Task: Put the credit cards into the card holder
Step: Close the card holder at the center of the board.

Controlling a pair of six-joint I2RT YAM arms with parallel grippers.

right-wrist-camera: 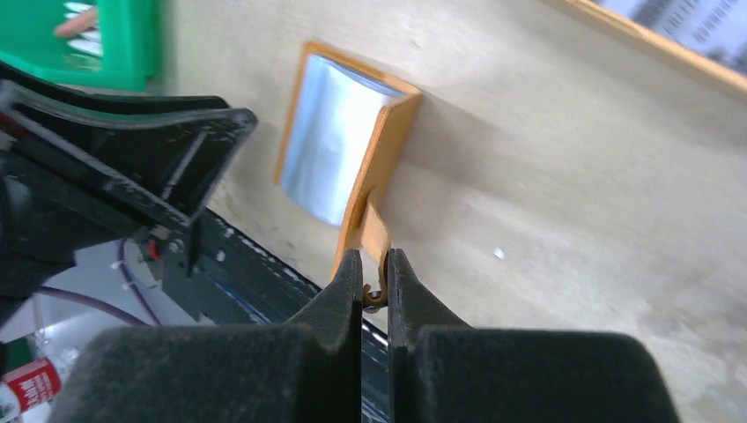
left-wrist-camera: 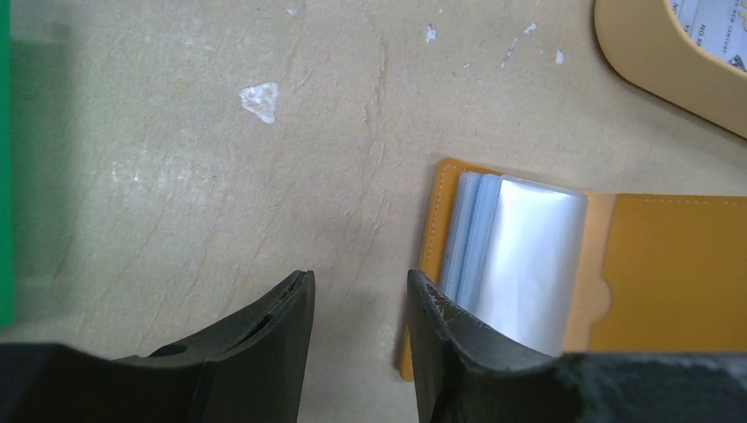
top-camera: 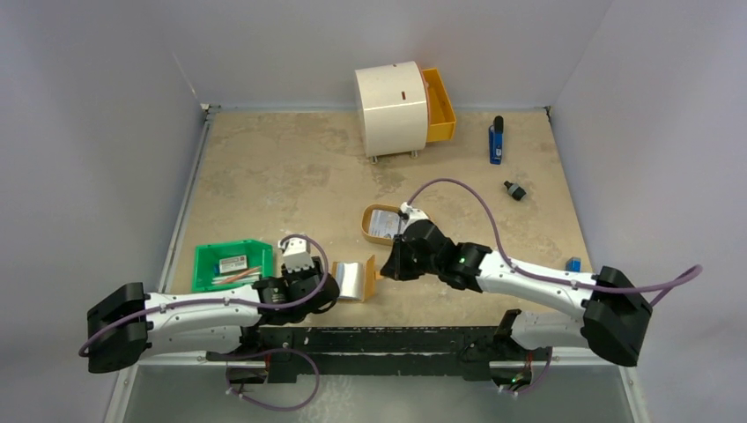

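The card holder [top-camera: 355, 279] is a tan wallet lying open near the front edge, its clear plastic sleeves [left-wrist-camera: 528, 256] fanned upward. My right gripper [right-wrist-camera: 374, 264] is shut on the holder's small clasp tab, keeping the right flap [right-wrist-camera: 388, 150] raised. My left gripper [left-wrist-camera: 359, 291] stands open at the holder's left edge, with bare table between its fingers and the right finger [left-wrist-camera: 449, 326] over the sleeves. The credit cards [top-camera: 385, 223] lie in a tan oval tray [top-camera: 368, 220] behind the holder; one printed corner [left-wrist-camera: 709, 22] shows in the left wrist view.
A green bin [top-camera: 231, 264] with small items sits left of my left gripper. At the back stands a white round box [top-camera: 392, 107] with an orange drawer pulled out. A blue object [top-camera: 496, 141] and a small black part [top-camera: 514, 190] lie at the back right.
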